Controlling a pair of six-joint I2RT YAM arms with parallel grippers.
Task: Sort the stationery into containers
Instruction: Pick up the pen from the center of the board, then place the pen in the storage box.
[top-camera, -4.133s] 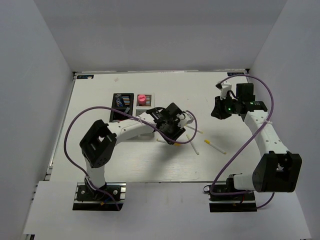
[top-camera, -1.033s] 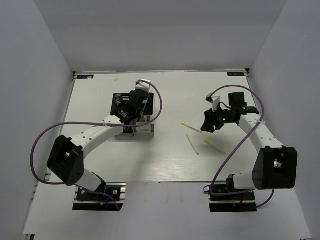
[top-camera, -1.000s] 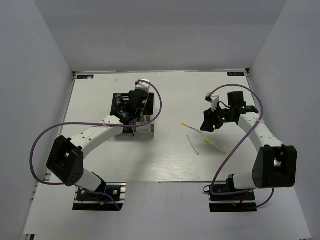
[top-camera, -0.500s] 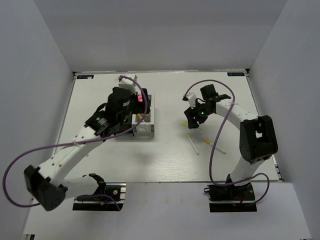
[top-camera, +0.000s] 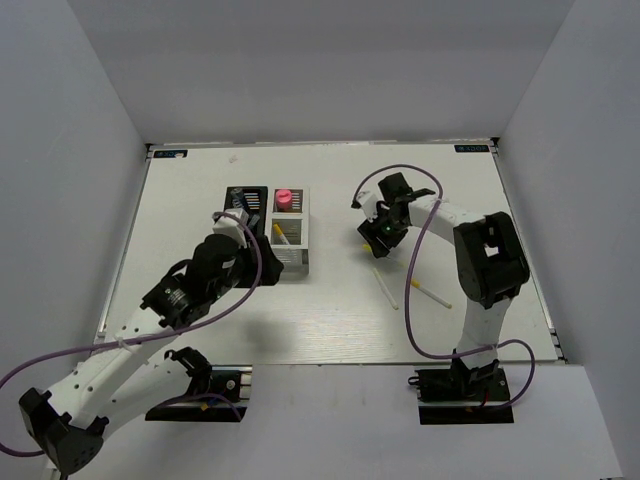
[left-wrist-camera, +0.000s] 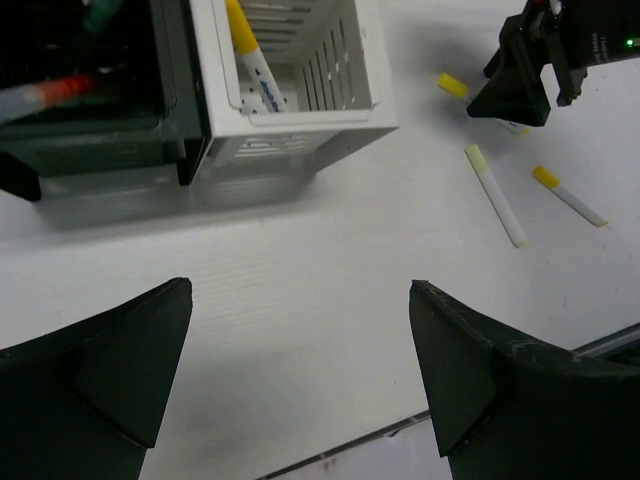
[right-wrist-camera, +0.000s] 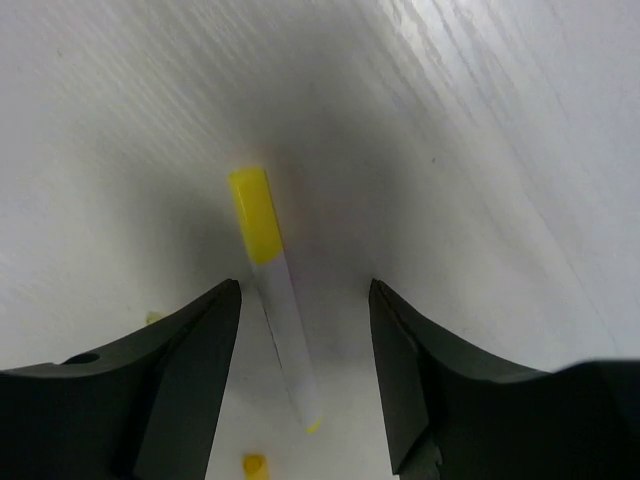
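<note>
The joined containers stand at the middle left: the black container (top-camera: 245, 212) and the white container (top-camera: 296, 262). A squat round pink thing (top-camera: 283, 200) and a yellow-tipped stick (left-wrist-camera: 250, 50) stand in the white one. A red pen (left-wrist-camera: 50, 90) lies in the black one. My left gripper (left-wrist-camera: 300, 290) hangs open and empty above the table, in front of the white container (left-wrist-camera: 300, 130). My right gripper (right-wrist-camera: 305, 285) is open, low over the table, its jaws on either side of a white yellow-tipped stick (right-wrist-camera: 285, 320) without closing on it. Two more sticks (top-camera: 386, 288) (top-camera: 430, 295) lie loose.
The table's near edge (left-wrist-camera: 400, 430) runs well in front of my left fingers. The right gripper (top-camera: 378, 238) is a short way right of the white container. The two loose sticks (left-wrist-camera: 495, 195) (left-wrist-camera: 568, 195) lie in front of it, towards the near edge.
My left arm has drawn back from over the containers with its gripper opened. My right gripper has moved left and down onto a stick.
</note>
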